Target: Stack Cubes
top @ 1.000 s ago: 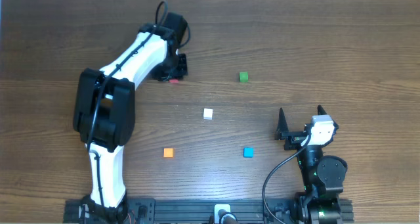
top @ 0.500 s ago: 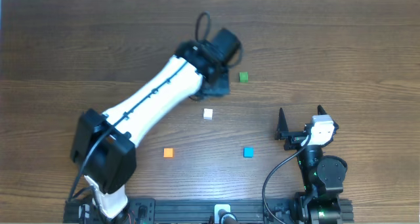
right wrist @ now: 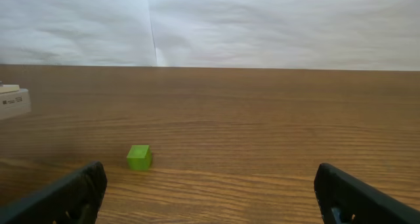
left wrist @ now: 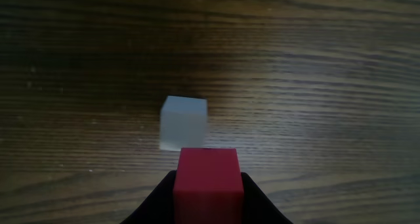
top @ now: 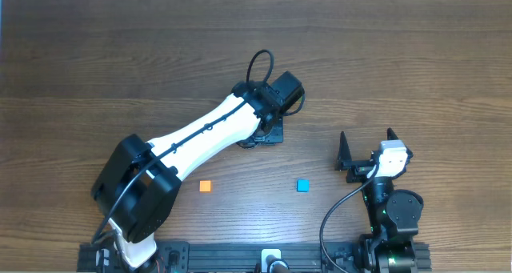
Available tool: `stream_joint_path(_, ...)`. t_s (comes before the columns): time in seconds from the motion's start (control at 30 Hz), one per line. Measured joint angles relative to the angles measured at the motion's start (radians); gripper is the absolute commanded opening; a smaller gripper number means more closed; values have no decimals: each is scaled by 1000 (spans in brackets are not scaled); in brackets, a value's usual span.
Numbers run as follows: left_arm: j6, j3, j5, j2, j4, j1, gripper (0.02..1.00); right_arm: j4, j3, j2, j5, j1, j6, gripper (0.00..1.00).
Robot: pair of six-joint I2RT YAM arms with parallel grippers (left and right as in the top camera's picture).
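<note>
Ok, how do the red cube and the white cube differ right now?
The red cube is clamped in the left gripper, while the white cube stands free on the table. The red cube is vivid in colour and the white cube is pale. The red cube is held just short of the white cube, not yet on top of it. Both are small, plain cubes.

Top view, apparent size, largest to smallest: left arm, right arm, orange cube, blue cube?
1. left arm, by far the largest; it stretches up across the middle of the table, and being raised toward the camera may enlarge it.
2. right arm, folded near its base.
3. orange cube and blue cube: look alike, no ranking.
</note>
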Motion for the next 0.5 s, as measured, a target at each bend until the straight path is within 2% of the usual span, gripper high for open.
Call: stream_joint_path(0.5, 0, -51, -46, -5, 43, 32, 38, 0, 0, 0, 0, 0, 0, 993)
